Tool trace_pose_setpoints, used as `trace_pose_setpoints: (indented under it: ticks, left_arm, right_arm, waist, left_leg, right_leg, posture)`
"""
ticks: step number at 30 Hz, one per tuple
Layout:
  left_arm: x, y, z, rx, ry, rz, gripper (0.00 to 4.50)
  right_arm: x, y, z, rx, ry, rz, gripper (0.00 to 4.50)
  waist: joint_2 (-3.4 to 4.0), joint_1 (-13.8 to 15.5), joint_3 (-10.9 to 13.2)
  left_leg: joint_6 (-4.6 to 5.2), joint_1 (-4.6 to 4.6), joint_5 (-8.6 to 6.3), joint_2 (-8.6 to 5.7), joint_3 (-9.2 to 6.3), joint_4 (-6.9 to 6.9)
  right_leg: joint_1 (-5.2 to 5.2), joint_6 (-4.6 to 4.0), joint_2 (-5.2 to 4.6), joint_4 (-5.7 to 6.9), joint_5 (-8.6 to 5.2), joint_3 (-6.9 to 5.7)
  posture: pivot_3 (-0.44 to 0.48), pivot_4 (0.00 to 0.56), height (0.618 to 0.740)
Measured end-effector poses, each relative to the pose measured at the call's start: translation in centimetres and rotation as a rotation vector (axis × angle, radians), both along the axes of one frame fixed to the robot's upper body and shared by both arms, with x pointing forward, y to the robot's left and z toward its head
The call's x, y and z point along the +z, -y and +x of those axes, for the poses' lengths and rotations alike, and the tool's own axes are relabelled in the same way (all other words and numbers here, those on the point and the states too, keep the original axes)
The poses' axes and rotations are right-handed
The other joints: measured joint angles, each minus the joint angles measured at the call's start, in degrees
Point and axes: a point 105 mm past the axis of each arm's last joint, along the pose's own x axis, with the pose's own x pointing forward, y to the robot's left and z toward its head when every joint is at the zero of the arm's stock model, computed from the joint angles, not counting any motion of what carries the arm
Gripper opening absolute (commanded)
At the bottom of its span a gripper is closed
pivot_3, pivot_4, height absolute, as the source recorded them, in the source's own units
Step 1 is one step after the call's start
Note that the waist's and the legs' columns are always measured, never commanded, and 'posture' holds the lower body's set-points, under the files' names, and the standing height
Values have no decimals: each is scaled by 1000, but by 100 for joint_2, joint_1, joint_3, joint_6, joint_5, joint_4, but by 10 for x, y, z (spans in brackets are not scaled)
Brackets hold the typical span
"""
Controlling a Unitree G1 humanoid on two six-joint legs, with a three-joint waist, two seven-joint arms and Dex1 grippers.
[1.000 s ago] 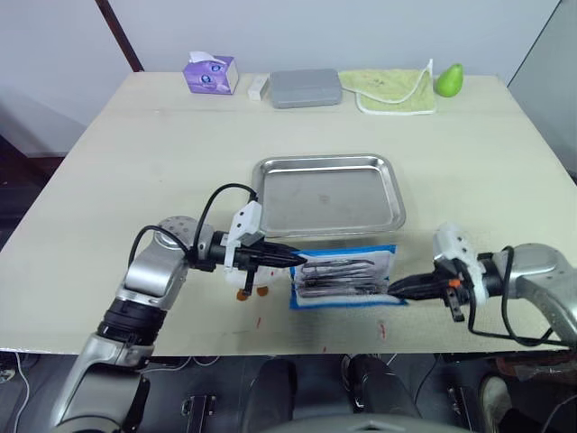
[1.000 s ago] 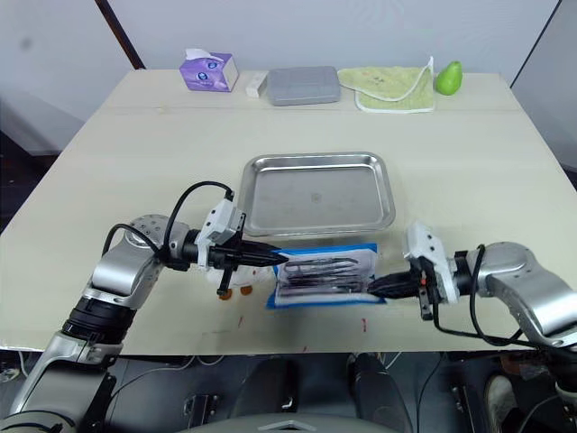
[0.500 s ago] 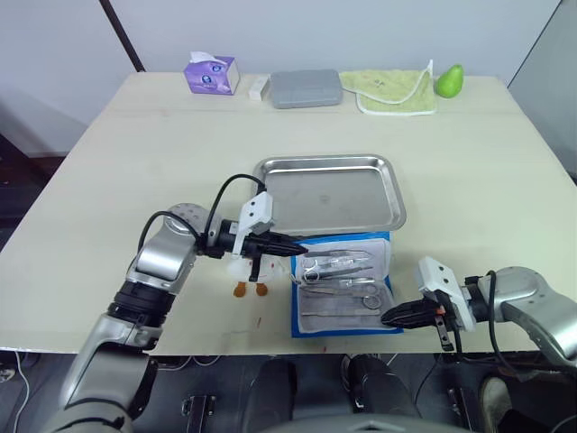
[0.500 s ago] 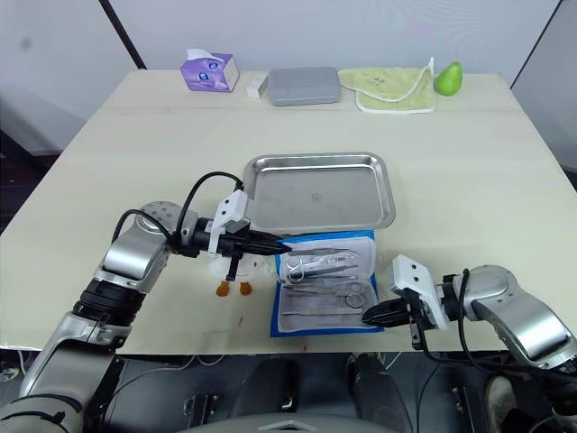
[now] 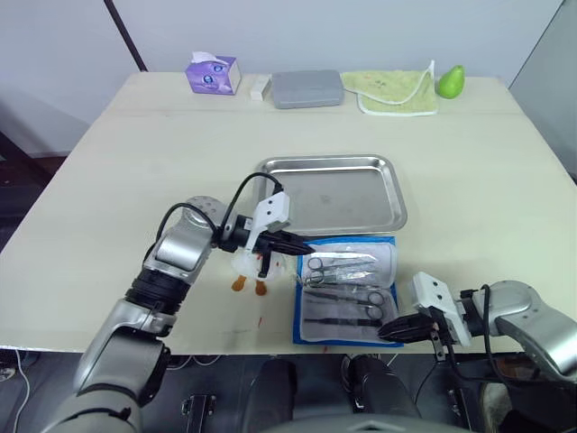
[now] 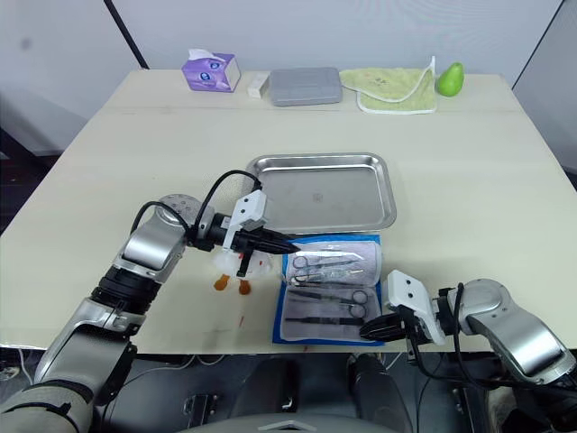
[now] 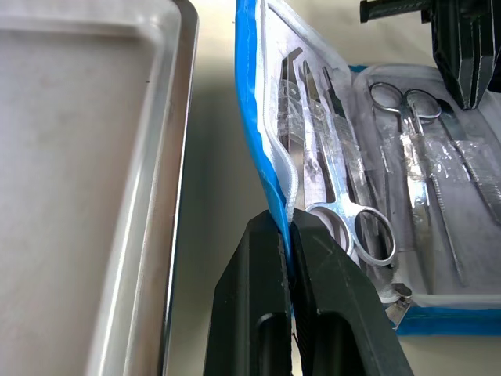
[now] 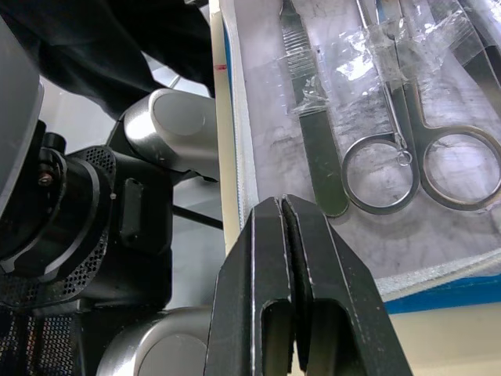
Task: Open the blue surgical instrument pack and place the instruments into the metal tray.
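Pack (image 5: 345, 290) lies unfolded between my claws, left claw (image 7: 290, 227) pinching its edge, right claw (image 8: 288, 213) closed empty, instruments (image 5: 341, 281) not yet in tray (image 5: 329, 194).

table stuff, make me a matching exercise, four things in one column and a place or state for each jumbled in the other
Things:
1. blue surgical instrument pack
2. metal tray
3. green pear
4. left tool

Places or states:
A. far right corner of the table, beside the yellow-green cloth
B. shut on the pack's edge
C. lying unfolded, instruments showing
D. holds nothing, just beyond the pack

Pairs: 1-C, 2-D, 3-A, 4-B
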Motion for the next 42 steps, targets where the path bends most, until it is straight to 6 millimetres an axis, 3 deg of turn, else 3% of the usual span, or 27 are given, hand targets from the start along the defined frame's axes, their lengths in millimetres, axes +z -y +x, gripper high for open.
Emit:
trace_pose_setpoints:
  ticks: [20, 42]
  left_arm:
    - [-13, 3, 10, -62, 91, 117, 0]
    - [-8, -3, 1, -54, 24, 48, 0]
  right_arm:
    - [3, -5, 1, 10, 66, 47, 59]
    - [11, -4, 2, -4, 68, 90, 59]
  waist:
    - [0, -13, 0]
    - [0, -21, 0]
  left_leg:
    - [0, 0, 0, 0, -2, 0]
    - [0, 0, 0, 0, -5, 0]
  right_leg:
    - [1, 0, 1, 0, 0, -1]
    - [1, -1, 1, 1, 0, -2]
  posture:
    - [0, 150, 740]
    - [0, 150, 740]
